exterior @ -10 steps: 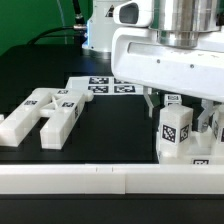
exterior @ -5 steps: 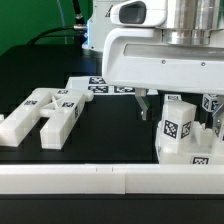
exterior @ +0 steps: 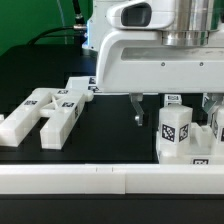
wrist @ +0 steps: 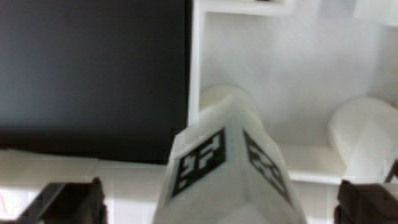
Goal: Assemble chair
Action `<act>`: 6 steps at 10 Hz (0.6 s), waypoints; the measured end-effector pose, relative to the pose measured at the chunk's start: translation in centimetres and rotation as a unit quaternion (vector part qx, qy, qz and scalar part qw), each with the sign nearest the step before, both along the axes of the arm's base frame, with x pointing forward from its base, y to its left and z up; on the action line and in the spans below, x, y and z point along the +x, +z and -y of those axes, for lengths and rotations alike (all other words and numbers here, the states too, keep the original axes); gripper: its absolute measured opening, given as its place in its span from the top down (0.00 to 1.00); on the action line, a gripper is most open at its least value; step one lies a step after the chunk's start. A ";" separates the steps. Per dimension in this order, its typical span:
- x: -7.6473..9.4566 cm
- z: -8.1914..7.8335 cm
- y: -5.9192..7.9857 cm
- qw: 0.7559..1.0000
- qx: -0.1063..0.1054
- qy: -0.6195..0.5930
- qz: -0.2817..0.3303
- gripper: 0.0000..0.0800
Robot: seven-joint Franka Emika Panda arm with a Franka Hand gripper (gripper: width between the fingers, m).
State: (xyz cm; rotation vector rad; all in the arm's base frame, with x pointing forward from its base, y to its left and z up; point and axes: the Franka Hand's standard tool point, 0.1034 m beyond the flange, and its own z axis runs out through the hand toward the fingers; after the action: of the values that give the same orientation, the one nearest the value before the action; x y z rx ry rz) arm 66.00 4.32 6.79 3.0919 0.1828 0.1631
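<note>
White plastic up front: the white rail (exterior: 100, 180) runs straight across the near edge of the black bench (exterior: 110, 140). Just behind it, on the exterior view's right, the upright chair piece (exterior: 176, 131) stands on its base block (exterior: 190, 157). Its long axis is vertical and its tagged face is turned toward the exterior camera.

And there's the change. The end effector (exterior: 175, 112) has swung its jaws out wide, though short of their full spread, where a second ago they sat noticeably narrower around that piece. Its dark finger (exterior: 137, 108) now stands clear on the exterior view's left of the piece, with black bench showing between them. On the wrist view the same piece rises between the two fingertips (wrist: 71, 203) with a gap on each side, nothing touching.

I read that as a release. The piece stands on its own and this placement looks done, though I can't tell from here whether it is fully seated.

Over on the exterior view's left, the loose chair parts (exterior: 48, 112) lie flat, well apart from the build. Their long axes run diagonally away from the camera toward the marker board (exterior: 86, 86), which sits farther back, partly hidden behind the end effector's white body.
</note>
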 end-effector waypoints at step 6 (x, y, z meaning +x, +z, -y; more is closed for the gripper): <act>0.0 0.5 0.0 0.976 -0.037 0.214 -0.011 0.19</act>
State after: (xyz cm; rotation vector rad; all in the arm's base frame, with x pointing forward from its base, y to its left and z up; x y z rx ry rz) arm 65.99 3.78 6.74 2.9331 0.8351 0.1308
